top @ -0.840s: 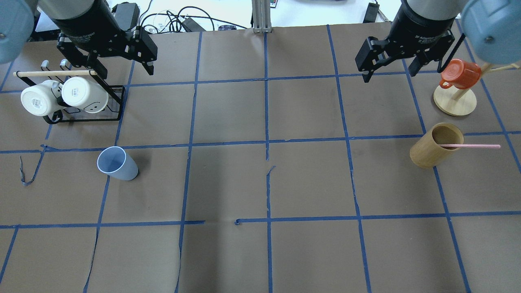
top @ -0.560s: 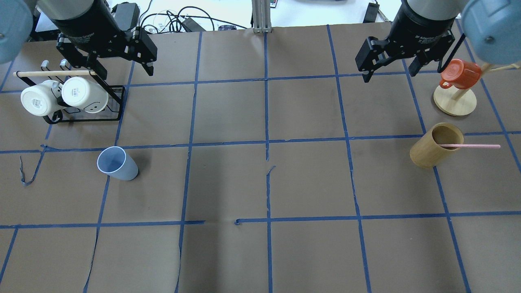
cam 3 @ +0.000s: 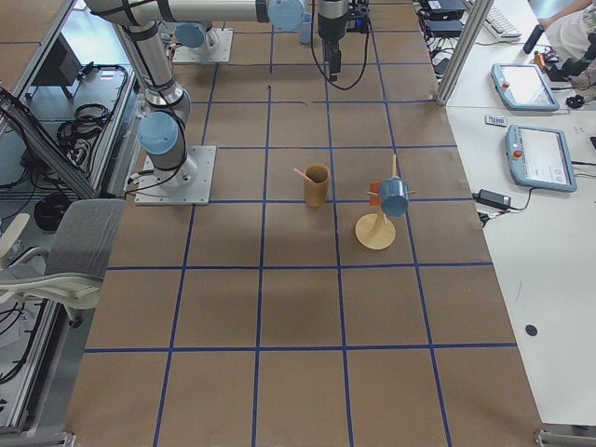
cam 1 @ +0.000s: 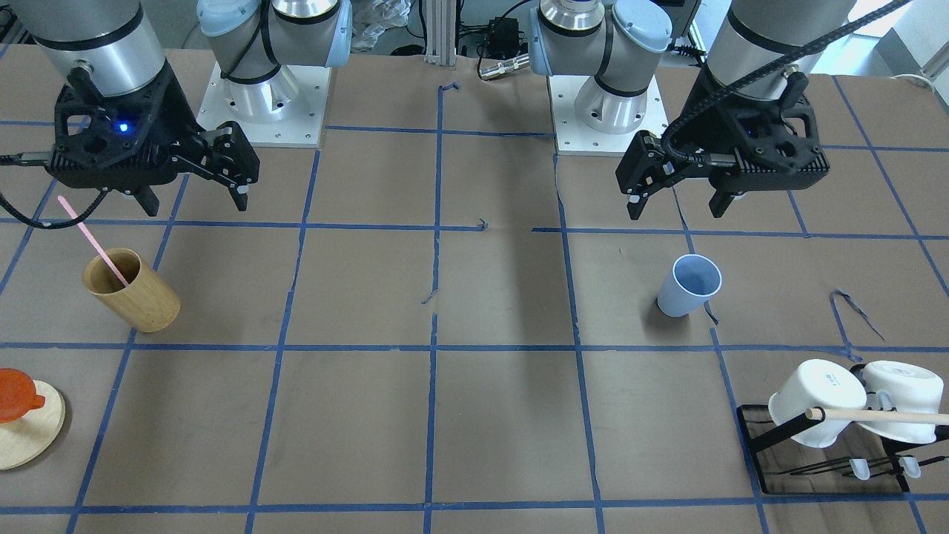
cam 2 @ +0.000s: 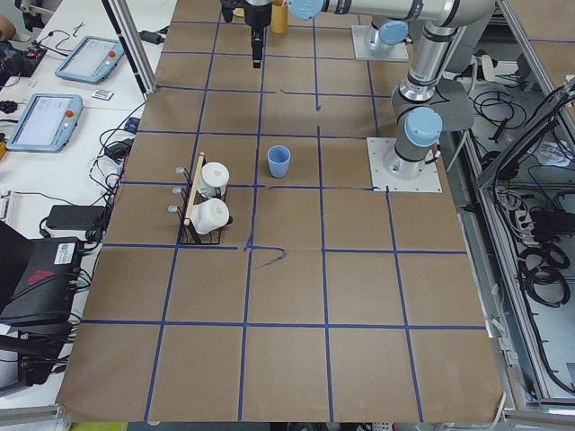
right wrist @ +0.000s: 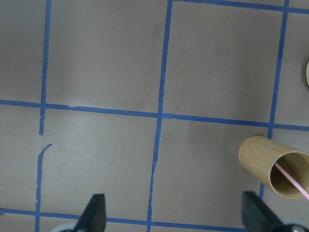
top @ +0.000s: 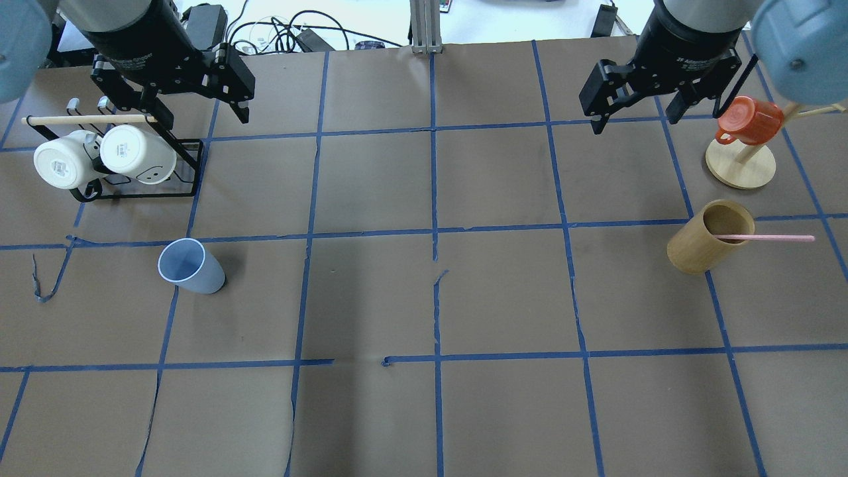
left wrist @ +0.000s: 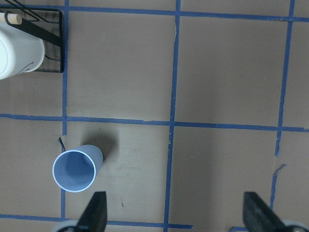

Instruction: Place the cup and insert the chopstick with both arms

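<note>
At upper right of the overhead view, the right claw (top: 637, 120) had shifted only a hair vs. 0.8 s earlier; nothing else had moved. The left claw (top: 202, 116) hung at upper left, in the same spot as before. Both claws were spread wide & empty, clear of the counter (top: 371, 298). My read: the task had barely begun, w/ 0 of 2 objects grasped.

The cup (top: 192, 266) stood upright at centre left of that view, mouth up, alone in its tape square, below the left claw. The left wrist view put it at lower left, off to the side of the fingers, not between them. The chopstick (top: 768, 238) sat at centre right, 1 end down in the wooden cup (top: 702, 248), the rest leaning out over the rim toward the right edge.

Materials: the cup looked like smooth matt pale blue plastic w/ a thin rim, tapering to its base, prob. light & easy to tip. The chopstick was thin, straight, pale pink. The wooden cup was a tan straight-walled cylinder w/ a darker inside. The counter was covered in brown paper, smooth & whole, gridded w/ blue tape.
</note>
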You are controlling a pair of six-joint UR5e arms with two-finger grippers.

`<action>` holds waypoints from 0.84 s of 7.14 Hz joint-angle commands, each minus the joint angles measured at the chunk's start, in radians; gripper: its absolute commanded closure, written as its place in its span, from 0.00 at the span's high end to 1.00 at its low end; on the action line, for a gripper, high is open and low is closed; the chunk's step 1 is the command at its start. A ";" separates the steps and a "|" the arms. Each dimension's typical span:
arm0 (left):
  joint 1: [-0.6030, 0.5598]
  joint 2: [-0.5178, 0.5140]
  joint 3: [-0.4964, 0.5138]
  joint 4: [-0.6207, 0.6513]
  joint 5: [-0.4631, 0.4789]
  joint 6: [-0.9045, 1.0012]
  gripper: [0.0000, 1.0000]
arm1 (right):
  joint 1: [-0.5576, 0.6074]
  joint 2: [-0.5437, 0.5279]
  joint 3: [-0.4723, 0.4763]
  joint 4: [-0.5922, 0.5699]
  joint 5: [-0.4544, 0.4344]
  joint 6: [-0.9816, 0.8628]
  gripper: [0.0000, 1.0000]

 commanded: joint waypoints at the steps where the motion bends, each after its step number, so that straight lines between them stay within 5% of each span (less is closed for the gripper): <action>1: -0.001 0.000 0.000 0.000 0.000 0.000 1.00 | -0.001 0.001 -0.001 0.001 -0.003 -0.001 1.00; 6: -0.001 -0.009 0.003 0.000 -0.002 -0.002 1.00 | -0.005 0.001 0.000 0.001 -0.008 -0.030 1.00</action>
